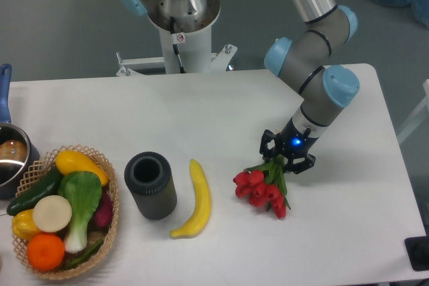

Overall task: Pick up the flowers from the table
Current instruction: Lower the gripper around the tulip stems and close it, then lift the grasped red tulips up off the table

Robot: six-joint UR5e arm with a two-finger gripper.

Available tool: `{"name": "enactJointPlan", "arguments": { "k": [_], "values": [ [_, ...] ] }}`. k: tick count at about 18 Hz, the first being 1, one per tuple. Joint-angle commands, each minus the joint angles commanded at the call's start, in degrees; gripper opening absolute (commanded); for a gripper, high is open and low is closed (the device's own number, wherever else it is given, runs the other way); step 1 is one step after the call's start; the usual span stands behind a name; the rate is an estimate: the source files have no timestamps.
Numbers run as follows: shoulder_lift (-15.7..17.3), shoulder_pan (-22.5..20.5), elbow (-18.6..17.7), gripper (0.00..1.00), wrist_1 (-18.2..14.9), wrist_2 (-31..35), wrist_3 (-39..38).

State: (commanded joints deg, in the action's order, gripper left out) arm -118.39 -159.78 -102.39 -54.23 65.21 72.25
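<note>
The flowers [260, 191] are a small bunch of red tulip buds with green stems, right of centre on the white table [201, 105]. The red buds point toward the front left and the green stems run up into my gripper [282, 161]. The gripper comes down from the upper right and sits over the stem end, with its black fingers on either side of the stems. The fingers look closed on the stems. I cannot tell whether the buds rest on the table or hang just above it.
A yellow banana [194, 200] lies left of the flowers. A dark grey cylinder cup [150, 185] stands left of the banana. A wicker basket [107, 192] of vegetables and fruit is at the front left. A pot [10, 159] with a blue handle is at the left edge.
</note>
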Motion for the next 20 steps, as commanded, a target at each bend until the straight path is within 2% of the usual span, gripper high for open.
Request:
{"name": "enactJointPlan", "arguments": {
  "k": [5, 10, 16, 20],
  "values": [
    [0.79, -0.09, 0.17, 0.47, 0.0, -0.26, -0.09],
    [3.86, -0.35, 0.26, 0.47, -0.09, -3.86, -0.35],
    [11.32, -1.49, -0.17, 0.47, -0.18, -12.55, -1.75],
    [16.34, -2.55, 0.17, 0.47, 0.09, -22.21, -8.42]
  ]
}}
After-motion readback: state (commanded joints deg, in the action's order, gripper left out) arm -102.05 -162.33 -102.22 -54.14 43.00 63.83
